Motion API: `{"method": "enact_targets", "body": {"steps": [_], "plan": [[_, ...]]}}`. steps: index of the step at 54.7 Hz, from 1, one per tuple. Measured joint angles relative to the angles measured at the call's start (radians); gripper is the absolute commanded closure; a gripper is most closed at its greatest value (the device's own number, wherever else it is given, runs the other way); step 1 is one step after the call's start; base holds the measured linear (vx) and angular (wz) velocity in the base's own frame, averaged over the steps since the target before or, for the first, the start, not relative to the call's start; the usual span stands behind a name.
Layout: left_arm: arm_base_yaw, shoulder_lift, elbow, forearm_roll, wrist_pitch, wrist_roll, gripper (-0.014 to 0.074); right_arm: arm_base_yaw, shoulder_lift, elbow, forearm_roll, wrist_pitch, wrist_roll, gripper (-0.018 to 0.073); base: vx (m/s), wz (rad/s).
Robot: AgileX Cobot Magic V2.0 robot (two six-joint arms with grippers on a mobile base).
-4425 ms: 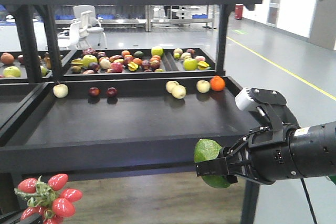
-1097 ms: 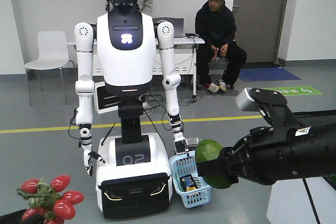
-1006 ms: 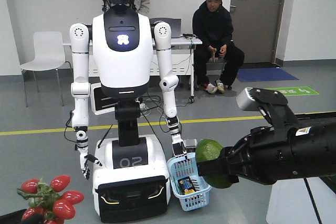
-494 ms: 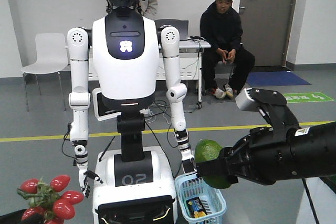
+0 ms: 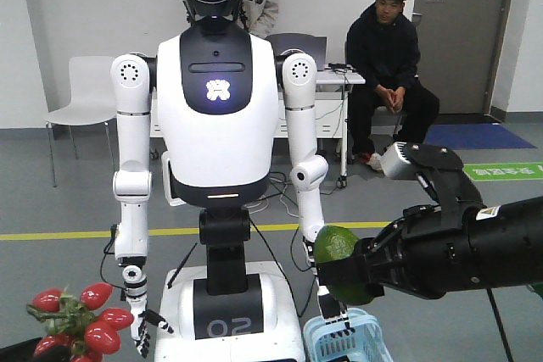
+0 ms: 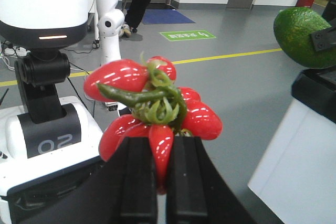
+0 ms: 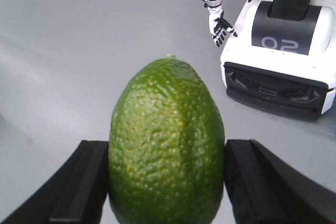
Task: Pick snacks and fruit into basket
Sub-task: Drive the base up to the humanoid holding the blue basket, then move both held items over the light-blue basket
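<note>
My right gripper (image 7: 167, 182) is clamped on the fruit (image 7: 167, 148), a pebbly green one that stands upright between my two black fingers (image 7: 84, 179), each pressed flat against one of its sides. From the front view the same fruit (image 5: 337, 245) pokes out ahead of my right arm, held in the air above the basket (image 5: 361, 343), whose light-blue lattice rim shows at the bottom edge of that view. I cannot tell what lies inside the basket from here.

My left gripper (image 6: 156, 179) is closed too, its fingers (image 6: 137, 177) pinching the lowest red fruit of a tomato bunch (image 6: 157, 111), a cluster of glossy red fruits on a curled green stem. In the front view that bunch (image 5: 78, 318) sits in the lower left corner, well apart from the green fruit.

Facing me stands a white humanoid robot (image 5: 219, 116) on a wheeled base marked 02, its arms hanging down; one of its hands is just beside the basket. Behind it a man in black (image 5: 392, 48) sits on a chair next to a desk, another person stands partly hidden behind the robot's head, and a white chair (image 5: 78, 99) stands by the wall on the left. A yellow line (image 5: 51, 235) runs across the grey floor.
</note>
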State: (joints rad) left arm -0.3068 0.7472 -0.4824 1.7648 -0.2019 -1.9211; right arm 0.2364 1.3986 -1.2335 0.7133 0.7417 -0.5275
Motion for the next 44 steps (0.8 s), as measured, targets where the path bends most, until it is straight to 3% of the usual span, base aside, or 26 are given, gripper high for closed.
{"method": "enact_targets", "body": {"steps": [44], "plan": [[0.0,0.0,0.0,0.0,0.0,0.0,0.0594,0.0,0.0,0.0,0.0,-0.001,0.0,0.0569,0.22,0.04]]}}
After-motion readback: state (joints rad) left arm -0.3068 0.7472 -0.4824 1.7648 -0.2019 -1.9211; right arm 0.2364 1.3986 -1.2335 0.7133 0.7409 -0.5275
